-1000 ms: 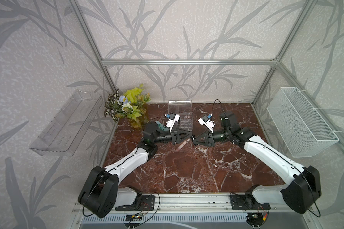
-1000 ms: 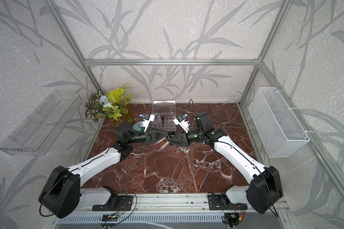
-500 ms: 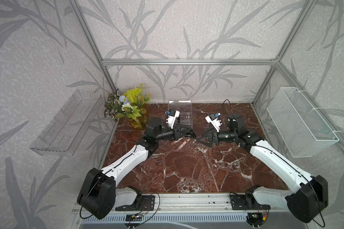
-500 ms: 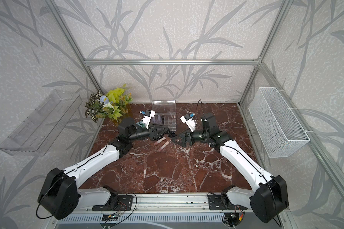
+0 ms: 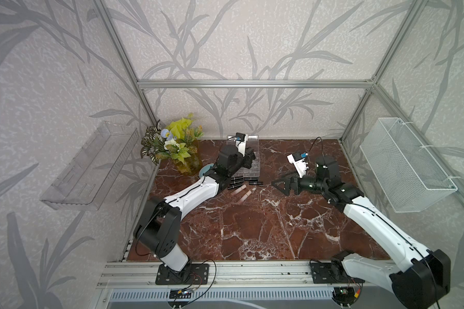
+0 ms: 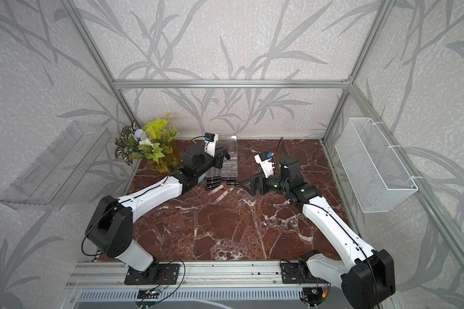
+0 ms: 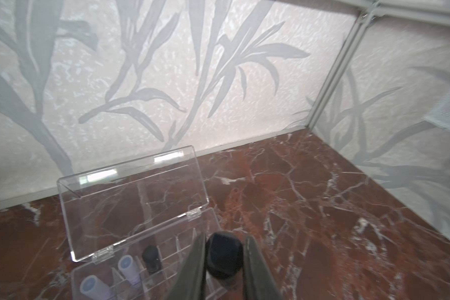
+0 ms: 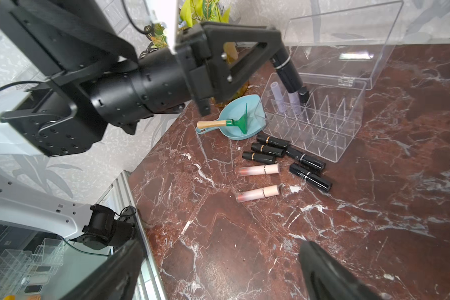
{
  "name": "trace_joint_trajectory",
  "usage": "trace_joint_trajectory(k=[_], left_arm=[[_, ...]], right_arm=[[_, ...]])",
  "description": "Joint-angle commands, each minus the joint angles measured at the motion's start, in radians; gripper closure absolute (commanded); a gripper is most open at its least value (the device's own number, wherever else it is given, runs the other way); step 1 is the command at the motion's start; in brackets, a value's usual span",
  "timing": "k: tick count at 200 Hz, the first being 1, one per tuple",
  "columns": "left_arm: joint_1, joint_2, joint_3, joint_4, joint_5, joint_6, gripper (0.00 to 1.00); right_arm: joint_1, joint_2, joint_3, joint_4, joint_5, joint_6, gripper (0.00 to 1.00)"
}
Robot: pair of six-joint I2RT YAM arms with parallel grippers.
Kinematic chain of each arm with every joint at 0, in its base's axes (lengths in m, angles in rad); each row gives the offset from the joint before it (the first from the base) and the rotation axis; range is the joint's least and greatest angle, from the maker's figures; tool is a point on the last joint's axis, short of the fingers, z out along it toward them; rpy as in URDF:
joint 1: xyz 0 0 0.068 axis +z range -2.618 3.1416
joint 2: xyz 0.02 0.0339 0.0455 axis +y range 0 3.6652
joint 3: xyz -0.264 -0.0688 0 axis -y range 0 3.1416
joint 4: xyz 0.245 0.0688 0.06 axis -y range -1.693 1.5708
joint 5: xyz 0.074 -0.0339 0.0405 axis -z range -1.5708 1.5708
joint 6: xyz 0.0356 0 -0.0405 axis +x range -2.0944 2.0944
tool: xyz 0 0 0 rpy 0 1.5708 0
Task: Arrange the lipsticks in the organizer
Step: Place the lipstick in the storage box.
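Jaws of your left gripper [image 7: 225, 241] pinch a glossy black lipstick [image 8: 289, 75] over the clear acrylic organizer [image 8: 346, 153]; right gripper [image 8: 218, 252] wide, empty, above open red marble tabletop [image 8: 374, 207].

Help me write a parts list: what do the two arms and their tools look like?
The left arm and right arm have white shells with black joint housings on black base plates. The left tool and right tool are matte black with triangular open-frame fingers. Each wrist carries a white camera bracket with a thin black cable.
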Motion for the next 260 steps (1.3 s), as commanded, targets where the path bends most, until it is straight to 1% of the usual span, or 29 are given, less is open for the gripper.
trace_joint_trajectory(k=[1,18,39,72,180,260], left_arm=[[-0.004,0.093,0.086,0.042,-0.151,0.091,0.94],[-0.006,0.158,0.123,0.057,-0.165,0.112,0.94],[-0.013,0.197,0.134,0.072,-0.192,0.128,0.95],[-0.013,0.213,0.119,0.104,-0.229,0.138,0.96],[-0.014,0.312,0.129,0.144,-0.281,0.148,0.97],[-0.004,0.364,0.146,0.158,-0.287,0.138,0.97]], right_arm=[[-0.004,-0.026,-0.014,0.024,0.029,-0.012,0.02],[-0.007,-0.029,-0.015,0.026,0.029,-0.012,0.02],[-0.008,-0.032,-0.018,0.030,0.028,-0.011,0.02],[-0.008,-0.031,-0.020,0.035,0.022,-0.008,0.02],[-0.008,-0.028,-0.024,0.041,0.011,-0.005,0.05],[-0.007,-0.022,-0.024,0.042,0.001,-0.007,0.05]])
